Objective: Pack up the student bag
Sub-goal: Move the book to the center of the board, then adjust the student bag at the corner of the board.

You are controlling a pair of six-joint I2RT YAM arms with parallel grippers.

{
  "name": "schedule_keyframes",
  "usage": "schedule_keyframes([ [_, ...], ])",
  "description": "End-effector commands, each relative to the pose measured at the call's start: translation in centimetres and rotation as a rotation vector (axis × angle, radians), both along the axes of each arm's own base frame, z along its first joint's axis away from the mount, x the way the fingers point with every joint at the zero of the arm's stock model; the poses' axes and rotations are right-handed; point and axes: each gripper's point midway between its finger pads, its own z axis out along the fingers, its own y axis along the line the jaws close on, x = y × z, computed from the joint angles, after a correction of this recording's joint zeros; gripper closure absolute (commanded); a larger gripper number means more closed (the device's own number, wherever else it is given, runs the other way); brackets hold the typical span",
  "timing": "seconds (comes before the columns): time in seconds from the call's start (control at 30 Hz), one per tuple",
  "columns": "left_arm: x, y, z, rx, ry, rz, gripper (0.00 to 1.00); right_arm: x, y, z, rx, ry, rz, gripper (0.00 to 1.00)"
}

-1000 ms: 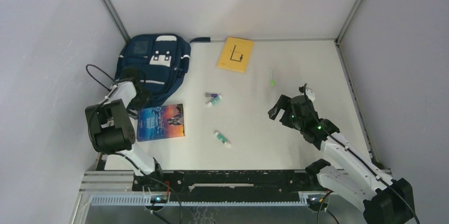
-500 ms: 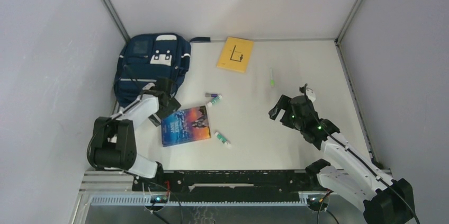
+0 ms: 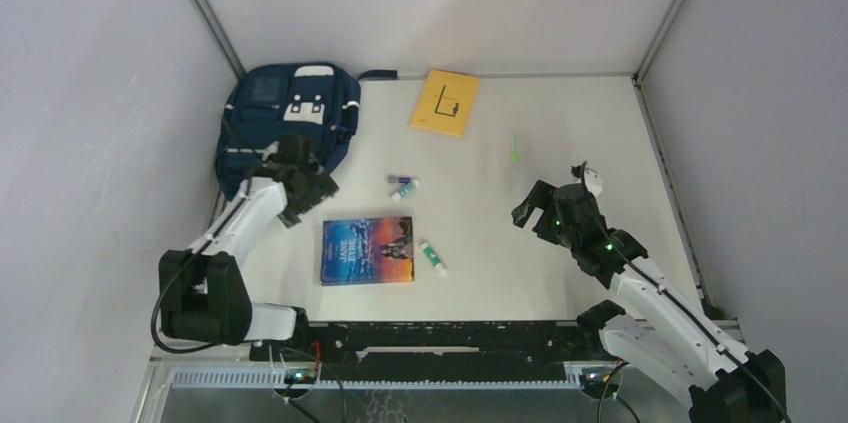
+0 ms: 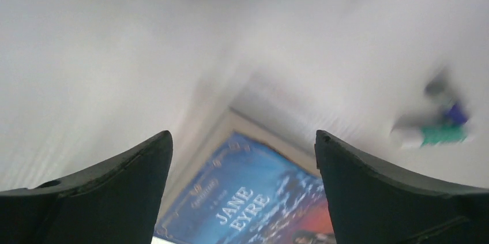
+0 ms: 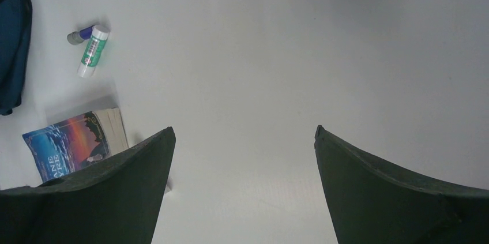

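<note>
Left gripper, jaws spread wide and holding nothing, hovers at the left of the overhead view, just at the lower edge of the student bag and above bare surface. Its wrist view shows the gap between the fingers empty, with a "Jane Eyre" book lying flat beneath. Right gripper, likewise wide open and empty, hangs over the right half of the surface, well apart from every item.

The student bag lies flat in the upper left corner of the overhead view, front patches facing up. Whether its zip is open cannot be told.

Loose items: the book at lower centre; one glue stick just beside the book's right edge; a second glue stick at centre; a yellow booklet at the top; a green pen to its right.

Handling, judged: the bag is soft fabric, likely light and limp, so it will sag and slide rather than stay put. Sensible holds are the rim of the opening, a zip pull or a strap, with one gripper keeping the mouth open while the other feeds items in.
</note>
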Motion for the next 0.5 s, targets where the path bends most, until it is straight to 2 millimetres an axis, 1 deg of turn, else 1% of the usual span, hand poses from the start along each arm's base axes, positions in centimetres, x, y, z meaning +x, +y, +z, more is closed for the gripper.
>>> schedule_keyframes([
  [0.0, 3.3, 4.7, 4.5, 0.012, -0.102, 0.077, 0.04, -0.2, -0.7, 0.4, -0.001, -0.023, -0.031, 0.0],
  [0.03, 3.6, 6.2, 5.0, 0.023, -0.114, 0.123, 0.05, -0.3, -0.8, 0.4, 0.001, -0.027, -0.033, 0.0],
  [0.07, 3.8, 7.3, 5.3, 0.024, -0.118, 0.16, 0.07, -0.4, -0.9, 0.4, 0.006, -0.032, -0.038, 0.0],
  [0.17, 5.0, 9.4, 5.4, -0.032, -0.137, 0.231, 0.16, -0.8, -1.0, 0.1, 0.021, -0.037, -0.043, 0.0],
  [0.27, 6.5, 11.3, 5.0, -0.077, -0.133, 0.284, 0.2, -1.1, -1.0, -0.1, 0.025, -0.038, -0.041, 0.0],
  [0.33, 7.8, 12.0, 5.0, -0.093, -0.144, 0.291, 0.2, -1.3, -1.1, -0.2, 0.021, -0.035, -0.04, 0.0],
  [0.47, 9.4, 12.9, 3.5, -0.104, -0.108, 0.308, 0.24, -1.6, -1.6, -0.3, 0.007, -0.03, -0.053, 0.0],
])
